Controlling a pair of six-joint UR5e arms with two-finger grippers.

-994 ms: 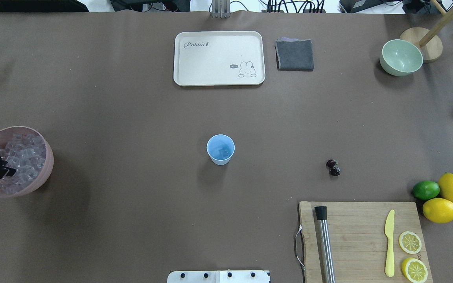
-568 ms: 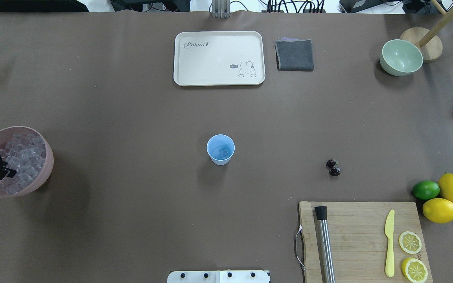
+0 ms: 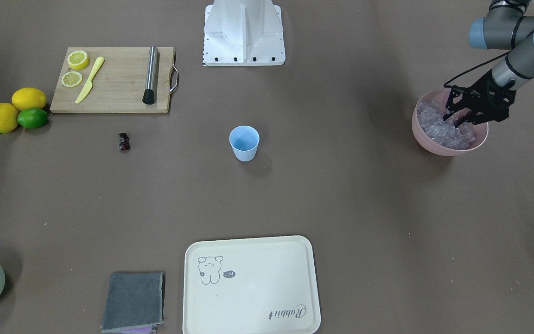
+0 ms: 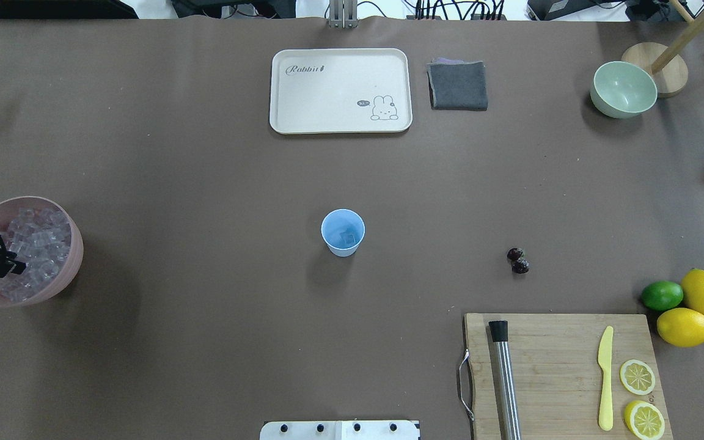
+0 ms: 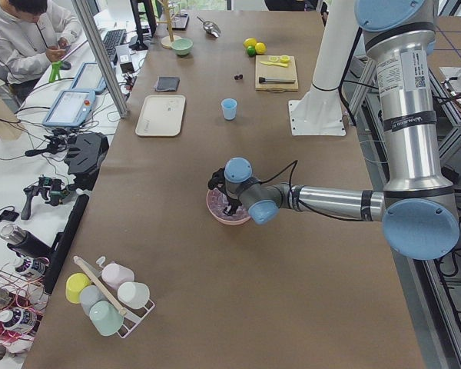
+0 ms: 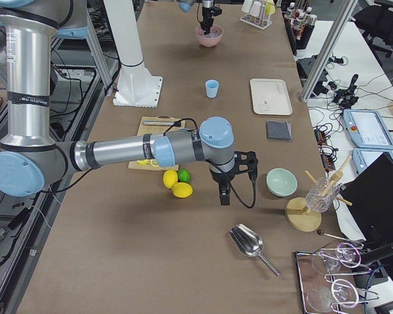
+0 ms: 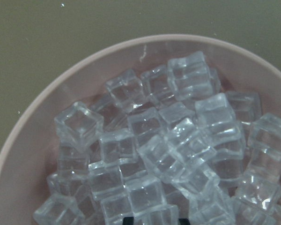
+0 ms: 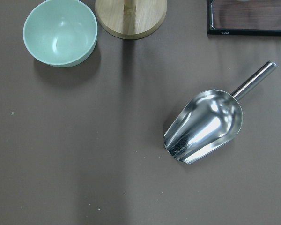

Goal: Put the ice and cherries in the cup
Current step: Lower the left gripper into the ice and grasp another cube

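The light-blue cup (image 4: 343,232) stands upright mid-table, and one clear cube shows inside it (image 4: 347,237). The ice (image 4: 40,244) is a pile of clear cubes in a pink bowl (image 4: 74,256) at the table's left end, and it fills the left wrist view (image 7: 168,150). My left gripper (image 3: 459,121) hangs over that bowl with its fingers spread and their tips down among the cubes, holding nothing that I can see. The cherries (image 4: 517,260) lie on the table to the right of the cup. My right gripper (image 6: 224,196) shows only in the exterior right view; it is open and empty.
A wooden cutting board (image 4: 560,373) holds a steel muddler, a yellow knife and lemon slices. Two lemons and a lime (image 4: 662,295) lie beside it. A cream tray (image 4: 340,90), grey cloth (image 4: 458,85) and green bowl (image 4: 623,89) line the far side. A steel scoop (image 8: 206,124) lies under my right wrist.
My left gripper has stayed in place over the ice bowl. Cup, cherries and the rest have not moved.
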